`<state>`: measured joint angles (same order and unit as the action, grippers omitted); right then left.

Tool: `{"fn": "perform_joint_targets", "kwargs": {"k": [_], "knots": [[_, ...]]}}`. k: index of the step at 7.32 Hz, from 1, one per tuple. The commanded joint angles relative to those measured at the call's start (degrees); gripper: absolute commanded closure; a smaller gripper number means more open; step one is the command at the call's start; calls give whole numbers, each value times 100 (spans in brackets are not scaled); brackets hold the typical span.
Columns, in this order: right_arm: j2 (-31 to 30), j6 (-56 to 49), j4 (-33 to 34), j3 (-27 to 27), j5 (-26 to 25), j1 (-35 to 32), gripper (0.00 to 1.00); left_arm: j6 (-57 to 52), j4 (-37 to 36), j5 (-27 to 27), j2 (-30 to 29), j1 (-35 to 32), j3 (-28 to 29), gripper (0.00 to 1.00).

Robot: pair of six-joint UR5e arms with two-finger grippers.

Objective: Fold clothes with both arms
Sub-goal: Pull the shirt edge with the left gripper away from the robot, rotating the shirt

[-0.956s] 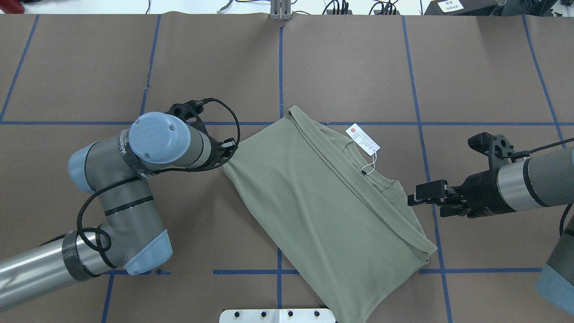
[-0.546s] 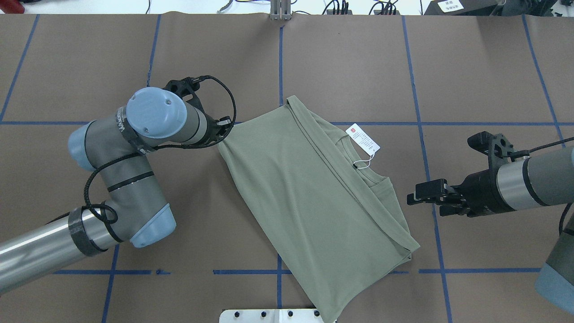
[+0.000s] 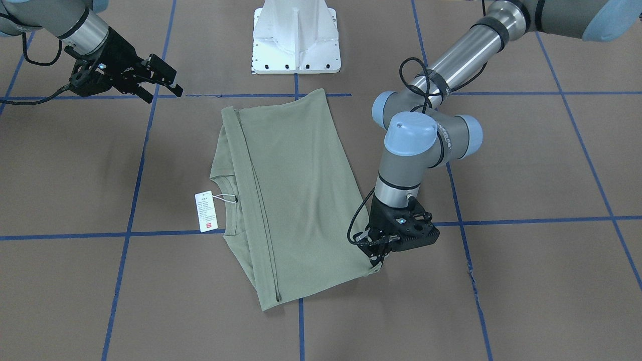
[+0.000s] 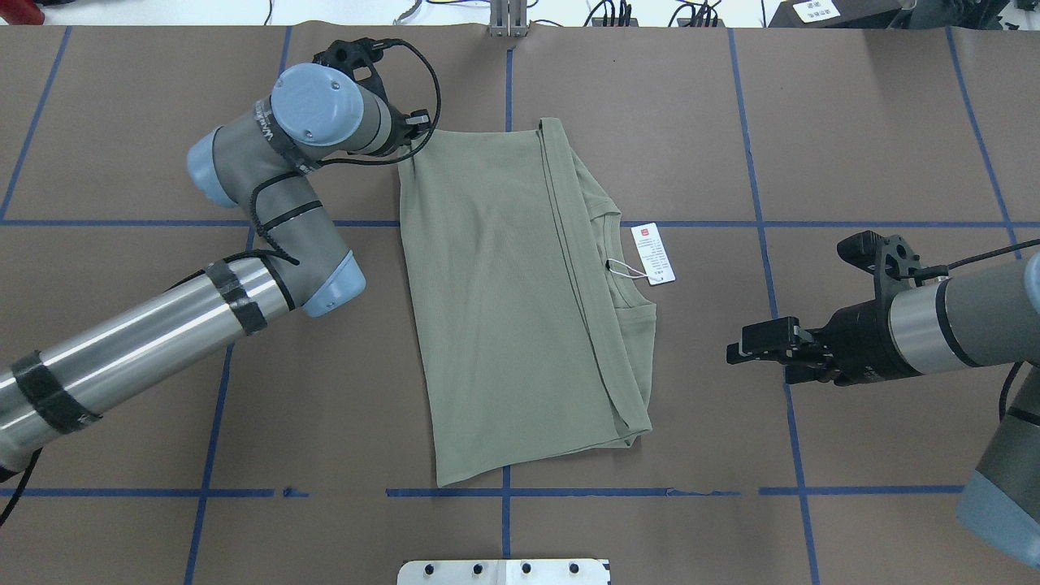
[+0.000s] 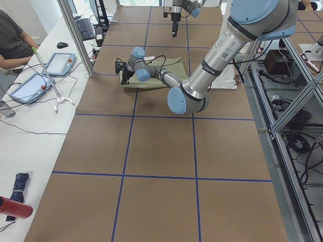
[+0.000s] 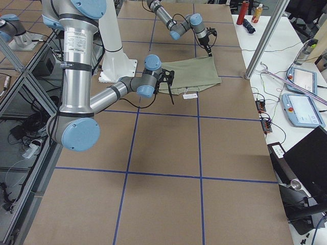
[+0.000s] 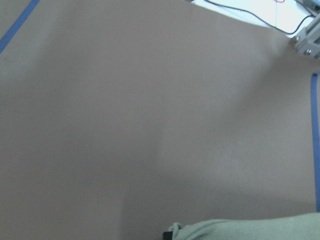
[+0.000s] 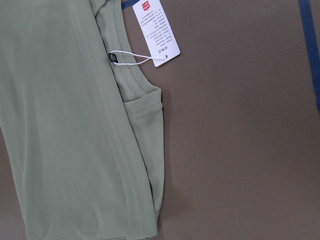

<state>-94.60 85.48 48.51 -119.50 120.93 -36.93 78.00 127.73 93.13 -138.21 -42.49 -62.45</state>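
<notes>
The clothes [image 4: 504, 309], a sage-green shirt, lie folded into a long rectangle on the brown table cover, collar and white hang tag [image 4: 652, 253] toward my right side. My left gripper [image 3: 377, 261] points down at the shirt's far left corner and is shut on that corner; in the overhead view the left gripper [image 4: 410, 140] is mostly hidden under its wrist. The left wrist view shows only a strip of the clothes [image 7: 240, 230] at its bottom edge. My right gripper [image 4: 735, 351] hovers open with nothing in it, a short gap to the right of the shirt's edge. The right wrist view shows the tag [image 8: 156, 32] and the collar.
The white pedestal base [image 3: 296, 37] stands at the near table edge, just behind the shirt's hem. Blue tape lines grid the cover [image 4: 764, 122]. A side bench with tablets [image 5: 58, 63] and a seated person [image 5: 12, 40] lies beyond the far edge.
My left arm has dragged the shirt's corner toward the far side, turning the shirt from a diagonal to lie straight. The shirt's right edge has slid away from my right gripper, which barely moved.
</notes>
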Motion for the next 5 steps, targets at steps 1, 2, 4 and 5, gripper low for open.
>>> {"fn": "perform_joint_targets", "kwargs": {"k": [1,2,4,5], "knots": [[-6,-5,0,5,-51,1,0,-415,734,-427,-723,-23,1180,100],[-6,-5,0,5,-60,1,0,-739,814,-619,-1020,-5,1601,100],[-6,-14,9,-3,-348,19,0,-943,1007,-656,-1015,-31,1693,1],[-6,-14,52,14,-655,158,0,-1032,1025,-647,-1006,-101,1693,0]]}}
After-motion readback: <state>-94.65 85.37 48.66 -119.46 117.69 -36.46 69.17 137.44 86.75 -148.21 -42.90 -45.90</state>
